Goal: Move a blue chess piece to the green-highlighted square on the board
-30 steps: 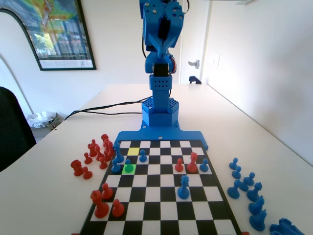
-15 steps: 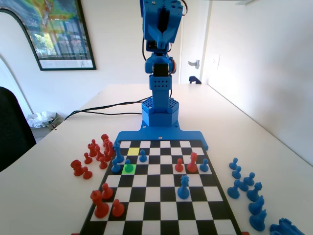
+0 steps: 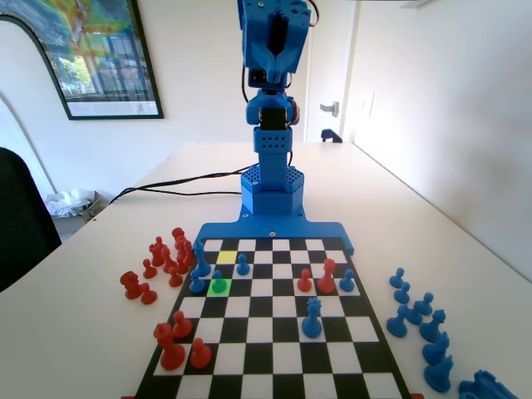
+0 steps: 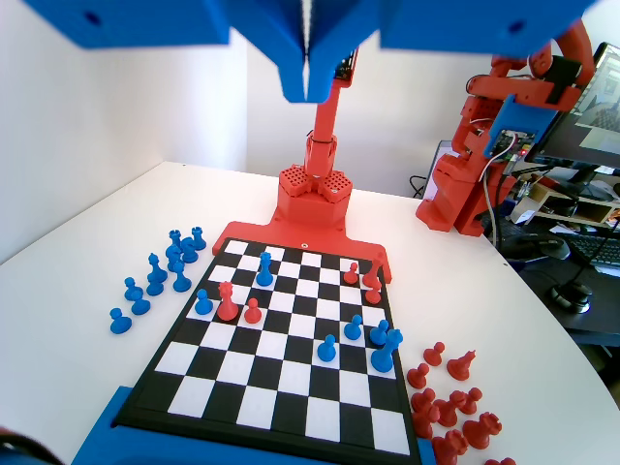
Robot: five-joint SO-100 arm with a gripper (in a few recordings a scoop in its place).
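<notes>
The blue pawn [image 3: 219,283] is seen standing on the green square [image 3: 218,288] in the fixed view, near the left edge of the board [image 3: 274,332], with a taller blue piece [image 3: 201,260] just beside it. In the wrist view the same pawn [image 4: 355,326] stands among the blue pieces on the right. The jaws [image 4: 306,85] are held high above the board, pressed together and empty. No readable writing is found.

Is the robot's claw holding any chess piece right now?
No. The gripper is shut with nothing between its jaws, high above the board. The blue pawn stands on the green square.
</notes>
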